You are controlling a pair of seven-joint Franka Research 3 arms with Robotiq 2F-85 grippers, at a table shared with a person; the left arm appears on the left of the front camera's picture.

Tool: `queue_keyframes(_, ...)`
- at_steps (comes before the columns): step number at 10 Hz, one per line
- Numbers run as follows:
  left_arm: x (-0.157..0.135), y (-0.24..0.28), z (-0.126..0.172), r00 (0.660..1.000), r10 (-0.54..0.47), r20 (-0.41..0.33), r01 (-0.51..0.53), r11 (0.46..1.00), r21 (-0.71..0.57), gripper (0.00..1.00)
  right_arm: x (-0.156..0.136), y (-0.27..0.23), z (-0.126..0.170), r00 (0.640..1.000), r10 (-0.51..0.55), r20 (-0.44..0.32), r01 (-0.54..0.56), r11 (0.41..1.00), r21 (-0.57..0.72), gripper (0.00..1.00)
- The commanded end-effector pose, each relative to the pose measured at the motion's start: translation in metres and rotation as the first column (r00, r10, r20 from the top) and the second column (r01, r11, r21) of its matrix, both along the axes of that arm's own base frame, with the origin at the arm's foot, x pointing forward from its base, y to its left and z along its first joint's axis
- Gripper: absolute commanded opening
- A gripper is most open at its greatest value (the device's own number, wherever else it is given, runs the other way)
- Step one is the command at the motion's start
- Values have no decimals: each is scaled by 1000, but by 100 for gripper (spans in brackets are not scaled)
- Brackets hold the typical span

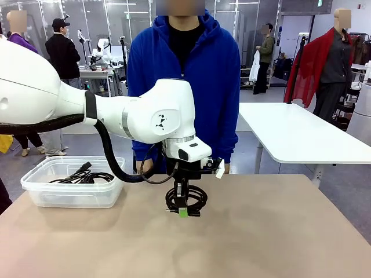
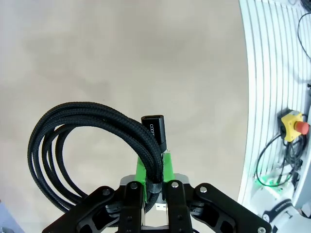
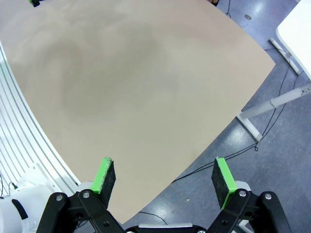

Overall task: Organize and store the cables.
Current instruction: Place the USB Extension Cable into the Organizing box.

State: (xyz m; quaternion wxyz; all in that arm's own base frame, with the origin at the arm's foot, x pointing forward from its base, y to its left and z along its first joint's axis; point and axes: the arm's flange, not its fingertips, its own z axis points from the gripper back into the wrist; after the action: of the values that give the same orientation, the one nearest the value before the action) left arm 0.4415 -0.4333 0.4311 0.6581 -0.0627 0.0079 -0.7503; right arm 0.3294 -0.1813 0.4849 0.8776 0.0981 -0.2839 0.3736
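Note:
My left gripper [image 1: 183,212] is shut on a coiled black braided cable [image 1: 186,198], which hangs just above the middle of the tan table [image 1: 261,231]. In the left wrist view the coil [image 2: 73,141] loops out to the left of the green pads [image 2: 144,167], and its small black plug [image 2: 155,131] sticks up beside them. More black cables [image 1: 81,175] lie in the clear plastic bin [image 1: 72,194] at the table's left. High over the table's right part, my right gripper [image 3: 165,178] stands open with nothing between its fingers.
A person in a blue hoodie [image 1: 185,75] stands at the table's far side, right behind the held coil. A white table [image 1: 301,136] stands farther back on the right. The tabletop's edge and the floor [image 3: 272,145] lie beneath my right gripper.

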Motion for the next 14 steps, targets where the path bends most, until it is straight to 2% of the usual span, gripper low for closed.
queue_keyframes(1, -9, 11, 0, 998, -52, -20, 52, 998, 28, 3, 1, 1, 0, 1000, -12, 7, 12, 1000, 4, 100)
queue_keyframes(2, 0, 0, 0, 1000, 0, 0, 0, 1000, 0, 3, 1, 1, 0, 1000, -12, 7, 12, 1000, 4, 100)
queue_keyframes(7, 0, 0, 0, 1000, 0, 0, 0, 1000, 0, 3, 1, 1, 0, 1000, -12, 7, 12, 1000, 4, 100)
queue_keyframes(8, 0, 1, -2, 1000, -6, -6, 6, 1000, 7, 15, 1, 1, 0, 1000, -12, 7, 12, 1000, 4, 100)
queue_keyframes(10, 10, 27, 6, 995, -92, 48, 91, 995, 28, 15, 1, 1, 0, 1000, -12, 7, 12, 1000, 4, 100)
queue_keyframes(14, 27, 82, 30, 983, -178, 47, 177, 984, 26, 15, 1, 1, 0, 1000, -12, 7, 12, 1000, 4, 100)
